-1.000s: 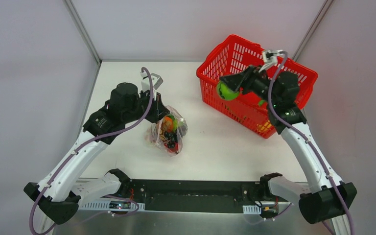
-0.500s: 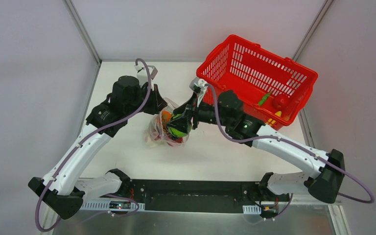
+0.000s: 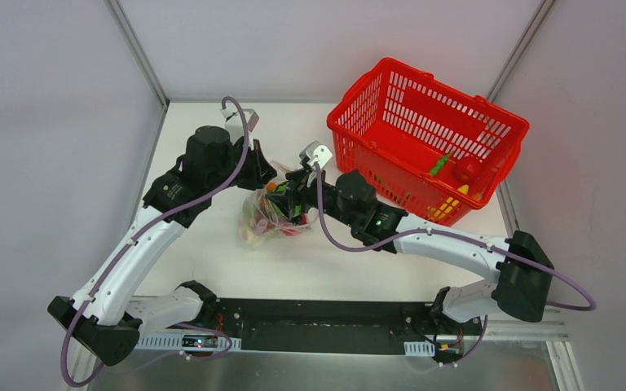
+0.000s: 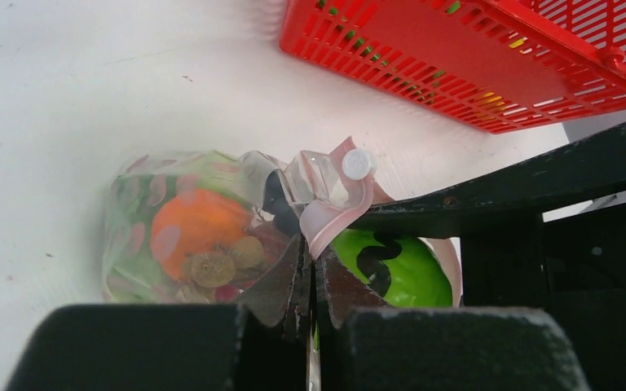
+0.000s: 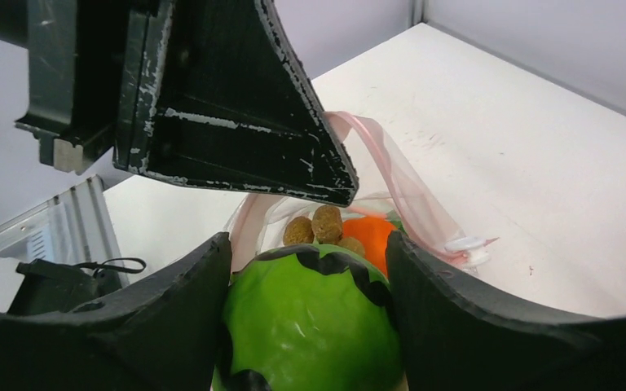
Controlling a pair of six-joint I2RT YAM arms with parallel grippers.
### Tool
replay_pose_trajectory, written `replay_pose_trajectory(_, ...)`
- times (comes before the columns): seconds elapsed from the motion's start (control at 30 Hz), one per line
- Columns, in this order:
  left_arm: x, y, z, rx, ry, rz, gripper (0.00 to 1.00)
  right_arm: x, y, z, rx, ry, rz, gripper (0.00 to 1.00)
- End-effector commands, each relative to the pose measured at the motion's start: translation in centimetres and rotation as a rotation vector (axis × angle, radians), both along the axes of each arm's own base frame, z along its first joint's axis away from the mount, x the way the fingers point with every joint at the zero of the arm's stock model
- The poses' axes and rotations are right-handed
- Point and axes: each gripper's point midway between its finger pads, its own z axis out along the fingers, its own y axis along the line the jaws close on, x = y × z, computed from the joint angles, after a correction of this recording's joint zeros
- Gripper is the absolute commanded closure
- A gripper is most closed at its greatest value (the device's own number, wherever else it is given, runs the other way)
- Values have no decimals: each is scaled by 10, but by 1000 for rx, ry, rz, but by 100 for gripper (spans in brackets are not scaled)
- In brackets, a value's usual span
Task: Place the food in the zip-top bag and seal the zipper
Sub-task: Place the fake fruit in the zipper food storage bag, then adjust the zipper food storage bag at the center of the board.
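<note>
**Top view:** zip-top bag (image 3: 271, 220) crumpled on the white table (image 3: 334, 269), left of centre, between the 2 arms. At its far edge, left gripper (image 3: 267, 175); just beside it, at the bag's mouth, right gripper (image 3: 291, 199). To the right, red mesh basket (image 3: 359, 98), apart from the bag, with 3 pieces inside: red fruit (image 3: 466, 168), green piece (image 3: 440, 165), yellow piece (image 3: 462, 189).

**Left wrist view:** left gripper pressed together on the bag's mouth edge, pinching the pink zipper (image 4: 326, 218) and holding it up off the table. White slider (image 4: 357, 164) just above the pinch. Through the clear film, orange fruit (image 4: 194, 230) and small brown pieces (image 4: 227, 262).

**Right wrist view:** right gripper clamped on a green round fruit (image 5: 314, 326) with black markings, poised at the open mouth. Orange fruit and small brown pieces visible just beyond it, inside the bag.
</note>
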Motion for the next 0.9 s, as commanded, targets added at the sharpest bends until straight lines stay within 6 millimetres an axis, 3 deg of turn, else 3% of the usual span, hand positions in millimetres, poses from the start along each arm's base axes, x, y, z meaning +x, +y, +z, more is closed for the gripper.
replay_pose_trajectory(0.0,2,4,27,-69,-85,25,100,14,-14,37,65,-92,-97,27)
replay_pose_trajectory(0.13,2,4,28,-68,-89,21,100,2,-12,54,57,-53,-37,18)
replay_pose_trajectory(0.23,1,1,28,-78,-87,4,100,7,-17,56,36,-51,-73,14)
replay_pose_trajectory(0.4,0,3,26,-73,-85,9,100,-2,-35,80,92,-28,-87,15)
replay_pose_trajectory(0.53,1,5,28,-69,-92,14,100,8,-72,92,111,15,-228,25)
replay_pose_trajectory(0.63,1,6,29,-77,-99,19,100,23,-93,65,76,137,-285,38)
replay_pose_trajectory(0.7,0,5,30,-80,-99,15,100,22,-101,40,45,278,-280,44)
replay_pose_trajectory(0.77,0,5,29,-78,-96,16,100,9,-100,21,30,369,-235,46)
replay_pose_trajectory(0.87,0,5,28,-88,-94,18,100,-19,-90,12,47,484,-109,47)
